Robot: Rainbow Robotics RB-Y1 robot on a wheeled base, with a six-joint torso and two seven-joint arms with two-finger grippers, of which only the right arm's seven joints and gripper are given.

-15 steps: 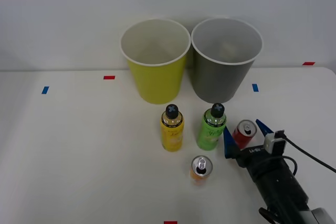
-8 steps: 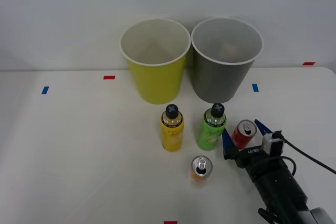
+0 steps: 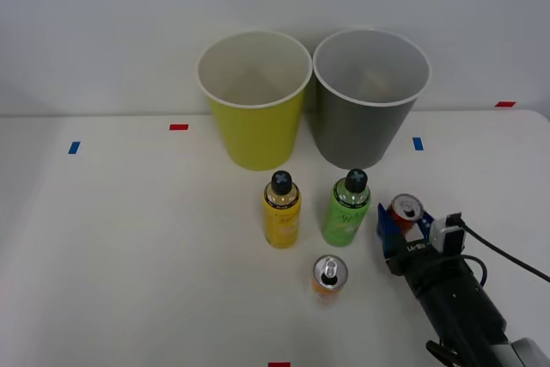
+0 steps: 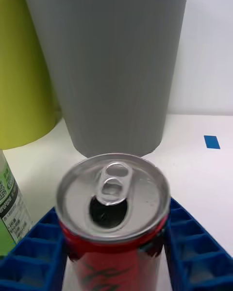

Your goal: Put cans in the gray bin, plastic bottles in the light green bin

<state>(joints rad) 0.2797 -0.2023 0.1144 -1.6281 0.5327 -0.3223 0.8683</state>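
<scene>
**A:** What is the surface like, and the room?

**B:** A white table (image 3: 129,238) set against a plain pale wall (image 3: 103,23). Small tape marks lie on it: a red mark (image 3: 179,127) and a blue mark (image 3: 74,148) toward ten o'clock, a second blue mark (image 3: 418,143) at about two o'clock, and another red mark (image 3: 505,104) farther out the same way.

**A:** Where do the task's things stand?

**B:** The light green bin (image 3: 254,100) and the gray bin (image 3: 369,97) stand side by side at twelve o'clock, almost touching, the gray one to the right. In front of them stand the yellow-label bottle (image 3: 281,211) and the green bottle (image 3: 346,209), both upright. The orange can (image 3: 329,278) stands at six o'clock of the pair, apart from both.

**A:** And the claw?

**B:** The right gripper (image 3: 404,227) pinches the red can (image 3: 404,212), at three o'clock of the green bottle.

**A:** What does the wrist camera add?

**B:** It shows both blue ribbed fingers (image 4: 34,252) pressed against the red can's sides, its silver top with the pull-tab over an opened mouth, and the gray bin's wall straight beyond it. The front camera gives the whole layout and the bins' pale insides.
</scene>
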